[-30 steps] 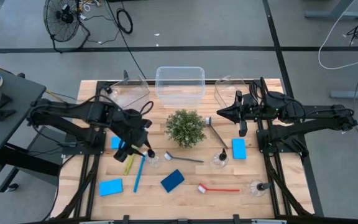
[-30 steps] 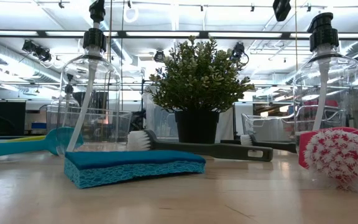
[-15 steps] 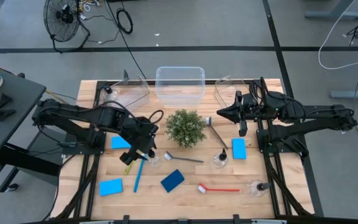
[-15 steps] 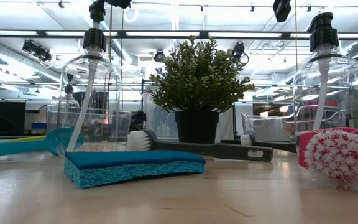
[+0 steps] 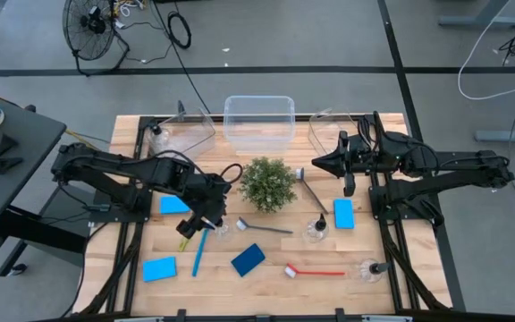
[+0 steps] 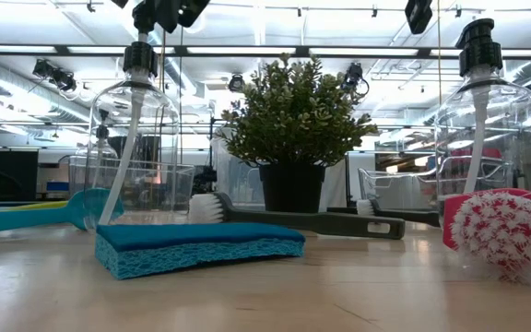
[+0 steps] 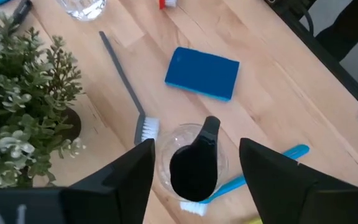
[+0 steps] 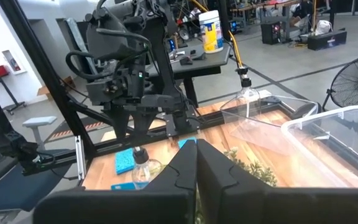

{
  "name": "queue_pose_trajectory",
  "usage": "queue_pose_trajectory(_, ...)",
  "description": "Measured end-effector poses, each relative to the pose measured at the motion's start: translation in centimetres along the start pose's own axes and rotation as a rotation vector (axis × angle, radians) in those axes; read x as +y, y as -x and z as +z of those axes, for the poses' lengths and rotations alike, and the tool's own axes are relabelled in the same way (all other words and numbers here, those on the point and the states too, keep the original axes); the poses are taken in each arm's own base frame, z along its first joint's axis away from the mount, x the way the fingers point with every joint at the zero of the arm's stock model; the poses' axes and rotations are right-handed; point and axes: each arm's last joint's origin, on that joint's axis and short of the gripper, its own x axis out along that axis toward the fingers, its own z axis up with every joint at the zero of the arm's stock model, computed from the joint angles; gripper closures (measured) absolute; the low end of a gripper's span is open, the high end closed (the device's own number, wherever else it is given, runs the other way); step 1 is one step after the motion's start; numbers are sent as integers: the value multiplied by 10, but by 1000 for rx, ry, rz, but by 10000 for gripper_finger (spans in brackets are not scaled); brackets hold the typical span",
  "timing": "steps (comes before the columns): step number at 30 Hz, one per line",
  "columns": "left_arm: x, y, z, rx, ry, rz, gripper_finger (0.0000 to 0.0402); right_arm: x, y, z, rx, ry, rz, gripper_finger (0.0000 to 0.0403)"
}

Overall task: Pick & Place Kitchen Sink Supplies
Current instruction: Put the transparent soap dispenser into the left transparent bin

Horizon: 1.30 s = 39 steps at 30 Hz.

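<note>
Above the small clear bottle (image 7: 191, 163) just left of the plant (image 5: 266, 183), your left gripper (image 7: 194, 163) hangs with its fingers spread wide, one on each side of the black cap and not touching it. That bottle stands upright on the worktop (image 5: 275, 277), beside the blue brush (image 5: 199, 248) and the bristle end of the dark grey brush (image 7: 132, 106), with a dark blue sponge (image 7: 202, 73) lying a little beyond. You can see your right gripper (image 8: 196, 171) waiting over the back right of the worktop, near the clear bins (image 5: 258, 121), its fingers pressed together on nothing. Elsewhere you have a red brush (image 5: 315, 271) near the front edge, two more bottles (image 5: 316, 230) on the right side, and light blue sponges (image 5: 343, 213) lying flat to left and right.
</note>
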Motion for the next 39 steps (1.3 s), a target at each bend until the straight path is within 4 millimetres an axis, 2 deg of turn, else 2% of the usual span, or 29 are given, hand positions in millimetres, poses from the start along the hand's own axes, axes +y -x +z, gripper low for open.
queue_pose_trajectory(10,0,-1,0,8,2,6,237,0,0,0,2,0,-1,394)
queue_pose_trajectory(23,-1,0,-3,33,6,-1,293,0,0,0,2,1,-1,394)
queue_pose_trajectory(39,-1,0,-3,32,6,-1,300,0,0,0,2,1,-1,394)
